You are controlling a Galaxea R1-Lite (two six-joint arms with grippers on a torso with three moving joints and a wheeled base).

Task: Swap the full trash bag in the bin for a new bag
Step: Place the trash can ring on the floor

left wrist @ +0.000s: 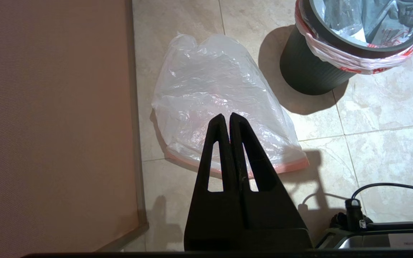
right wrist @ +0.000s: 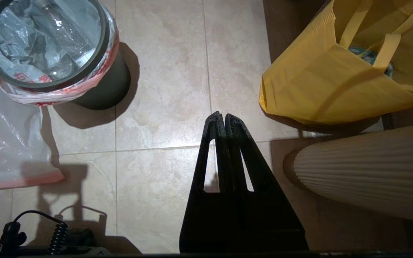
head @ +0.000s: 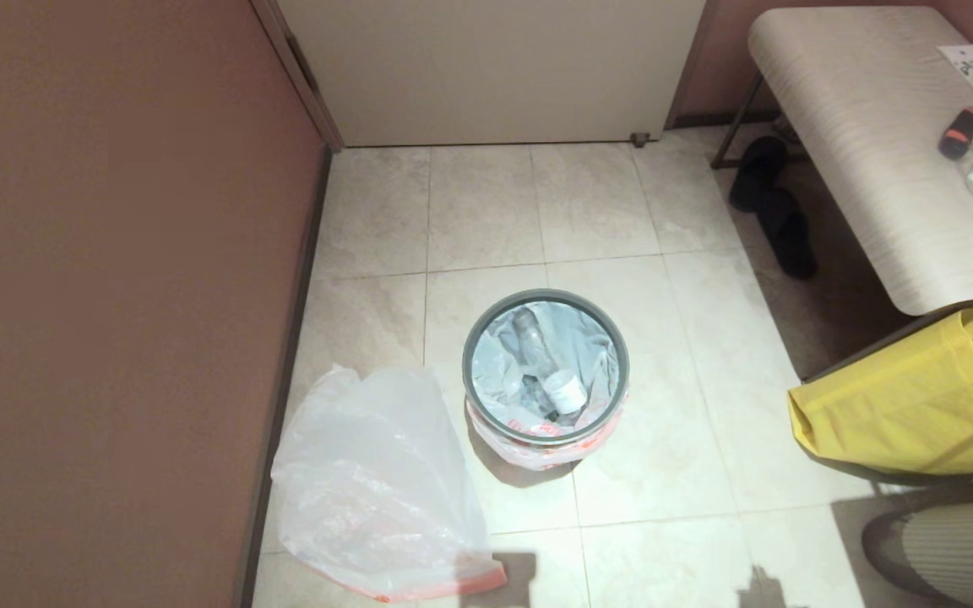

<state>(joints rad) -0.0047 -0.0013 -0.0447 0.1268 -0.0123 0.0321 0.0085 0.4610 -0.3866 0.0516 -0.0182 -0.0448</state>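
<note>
The black bin (head: 546, 376) (left wrist: 310, 71) (right wrist: 106, 86) stands on the tiled floor with a grey hoop (head: 486, 321) on its rim. The full trash bag (head: 537, 452) (left wrist: 339, 59) (right wrist: 48, 96) lines it, its red-printed edge folded over the rim, with a clear bottle and a white cup inside. The new bag (head: 377, 481) (left wrist: 213, 96) (right wrist: 5, 143) lies crinkled on the floor left of the bin, by the wall. My left gripper (left wrist: 226, 115) hangs shut and empty above the new bag. My right gripper (right wrist: 224, 114) hangs shut and empty over bare tiles right of the bin. Neither arm shows in the head view.
A brown wall (head: 115, 295) runs along the left. A yellow fabric bag (head: 909, 405) (right wrist: 335, 79) sits at the right under a bench (head: 867, 143) holding glassware. Black slippers (head: 774, 207) lie beside the bench. A ribbed beige object (right wrist: 368, 175) lies at the near right.
</note>
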